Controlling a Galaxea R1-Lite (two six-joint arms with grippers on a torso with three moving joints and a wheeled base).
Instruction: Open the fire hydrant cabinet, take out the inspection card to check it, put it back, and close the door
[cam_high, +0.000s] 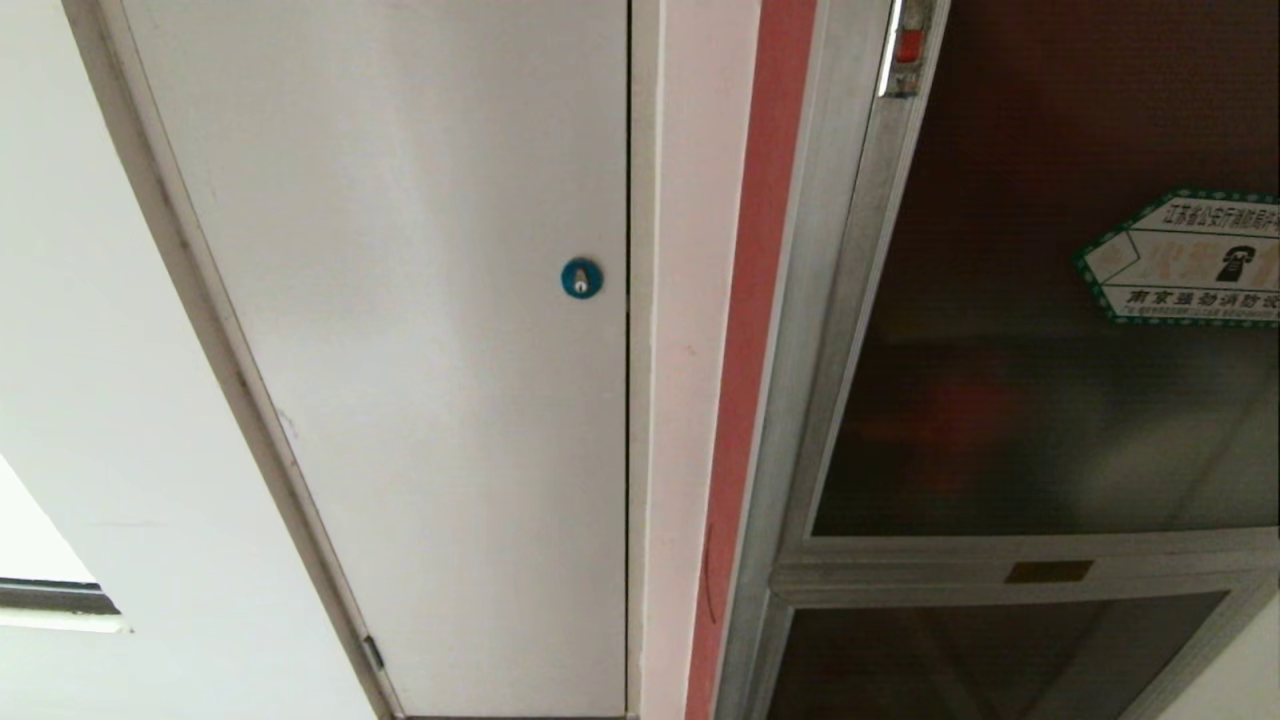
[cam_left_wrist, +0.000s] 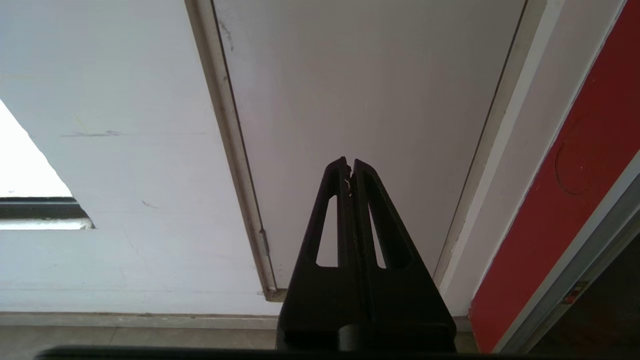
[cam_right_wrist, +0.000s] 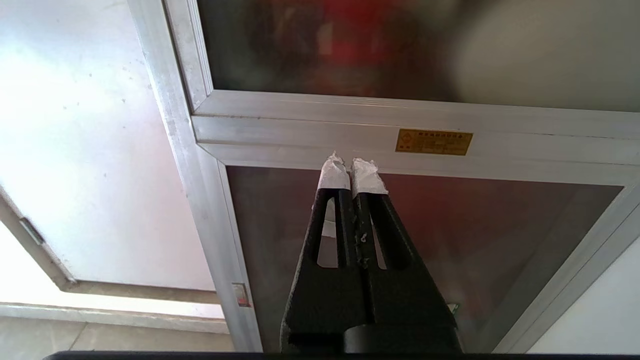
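The fire hydrant cabinet (cam_high: 800, 300) stands to the right in the head view, its silver metal frame running up beside a red strip of wall, and the door (cam_high: 1040, 330) of dark tinted glass is shut in that frame, carrying a white-green sticker (cam_high: 1185, 258) with a telephone on it. Through the glass only a blurred red shape and a pale mass show, so the inspection card cannot be seen (it is presumably inside, but nothing here proves it). To the left is a plain white panel (cam_high: 400, 330) with a blue round lock (cam_high: 581, 277), which is not part of the job. Neither arm appears in the head view. The left hand (cam_left_wrist: 350, 167) has its fingers pressed together and holds nothing, pointing at the white panel; the right hand (cam_right_wrist: 352, 167), its tips wrapped in white tape, is likewise pressed together and empty, pointing at the cross rail of the frame near a small brass plate (cam_right_wrist: 433, 142). The door looks stiff and fairly heavy, its glass smooth, slippery and breakable, so I would take hold at the metal edge by the small latch (cam_high: 908, 48) near the top of the frame, not on the pane. The card, if thin as expected, should be light and bendable, best pinched gently by an edge.
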